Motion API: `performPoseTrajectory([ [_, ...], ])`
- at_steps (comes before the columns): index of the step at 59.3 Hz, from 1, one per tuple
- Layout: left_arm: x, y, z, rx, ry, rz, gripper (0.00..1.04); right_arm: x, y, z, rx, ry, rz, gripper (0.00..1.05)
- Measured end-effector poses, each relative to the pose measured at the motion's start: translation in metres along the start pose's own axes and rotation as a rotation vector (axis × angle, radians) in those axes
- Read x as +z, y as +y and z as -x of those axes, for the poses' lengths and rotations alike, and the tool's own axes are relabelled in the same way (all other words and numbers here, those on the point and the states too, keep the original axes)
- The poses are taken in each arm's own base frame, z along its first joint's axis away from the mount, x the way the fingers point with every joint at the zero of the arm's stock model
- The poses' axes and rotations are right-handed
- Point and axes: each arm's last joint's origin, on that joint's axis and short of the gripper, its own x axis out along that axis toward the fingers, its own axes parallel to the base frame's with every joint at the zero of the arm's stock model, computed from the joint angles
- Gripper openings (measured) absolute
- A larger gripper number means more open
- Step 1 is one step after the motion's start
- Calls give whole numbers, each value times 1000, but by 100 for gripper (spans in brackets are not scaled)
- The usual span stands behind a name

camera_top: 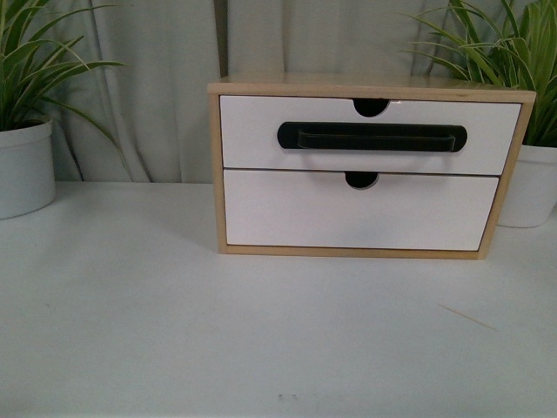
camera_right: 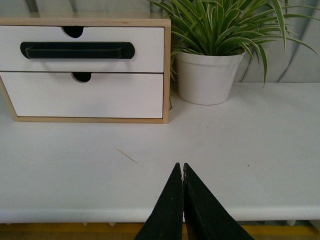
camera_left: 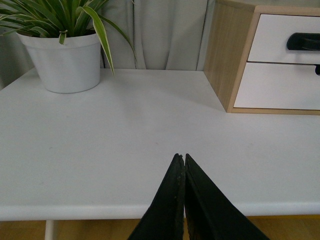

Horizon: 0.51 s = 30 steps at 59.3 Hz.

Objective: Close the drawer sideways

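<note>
The drawer point(camera_top: 365, 135) is the upper one in a light wood box point(camera_top: 214, 174). It has a white front, a long black bar handle point(camera_top: 372, 138) and a half-round notch in its top edge. Its front looks about level with the box front. It also shows in the right wrist view point(camera_right: 82, 50) and at the edge of the left wrist view point(camera_left: 285, 37). My left gripper point(camera_left: 181, 156) is shut and empty over the table's near edge, well short of the box. My right gripper point(camera_right: 180, 165) is likewise shut and empty. Neither arm shows in the front view.
A plain white drawer point(camera_top: 357, 211) without a handle sits below. Potted plants in white pots stand at the left point(camera_top: 22, 165) and right point(camera_top: 533, 187) of the box. A thin sliver point(camera_top: 467, 317) lies on the white table point(camera_top: 174, 331). A curtain hangs behind.
</note>
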Motion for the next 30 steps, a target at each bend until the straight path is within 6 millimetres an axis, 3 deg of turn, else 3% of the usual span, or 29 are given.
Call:
performPoseTrajectory([
  [8, -9, 0, 0, 1, -5, 0, 4, -11, 0, 0, 0, 0, 0, 1],
  [26, -9, 0, 0, 1, -9, 0, 4, -11, 0, 0, 0, -2, 0, 1],
  [30, -9, 0, 0, 1, -9, 0, 7, -11, 0, 0, 0, -2, 0, 11],
])
